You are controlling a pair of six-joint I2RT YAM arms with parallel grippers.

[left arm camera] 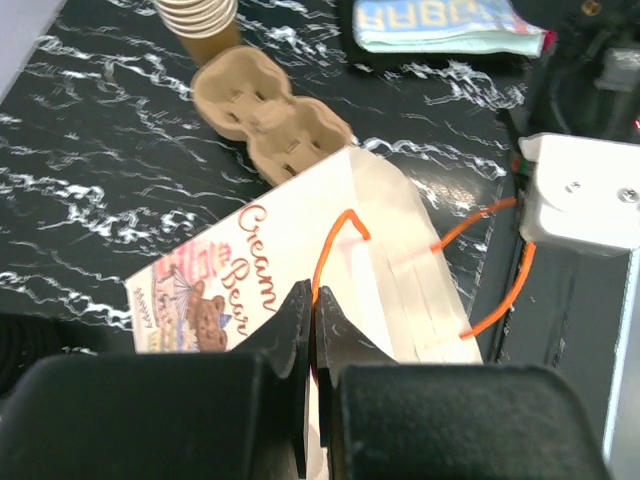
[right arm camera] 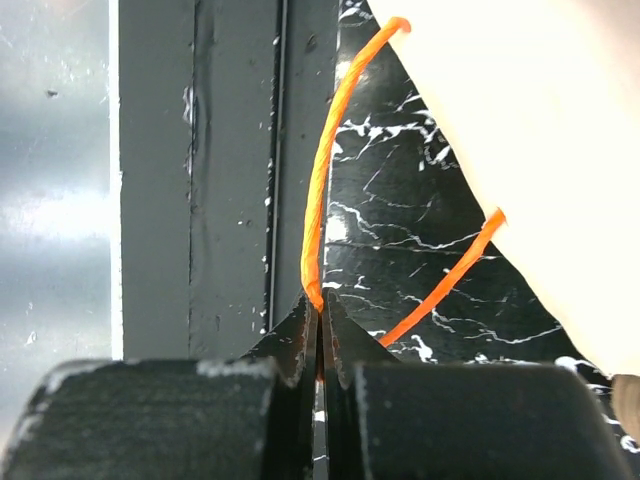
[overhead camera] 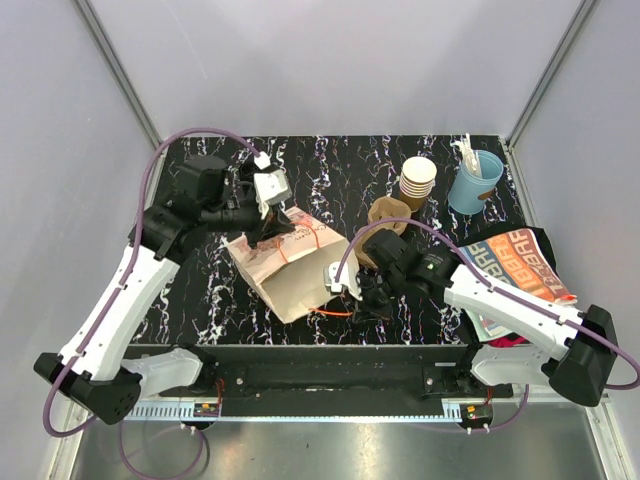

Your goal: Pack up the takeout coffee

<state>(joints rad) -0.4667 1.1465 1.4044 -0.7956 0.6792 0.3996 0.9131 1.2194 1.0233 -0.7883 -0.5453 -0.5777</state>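
Left arm (overhead camera: 125, 290) reaching forward, right arm (overhead camera: 500, 300) angled inward — both jaws pinched tight

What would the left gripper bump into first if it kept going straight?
Probably the paper bag just ahead of the left gripper; the cardboard cup carrier lies beyond it. Depth is unclear.

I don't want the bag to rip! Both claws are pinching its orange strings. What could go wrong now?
1. The left gripper and right gripper each pinch a thin orange handle with just their tips; a hard pull might tear it off the paper bag, or it could slip out.
2. The bag lies near the table edge, so tugging might drag it off.
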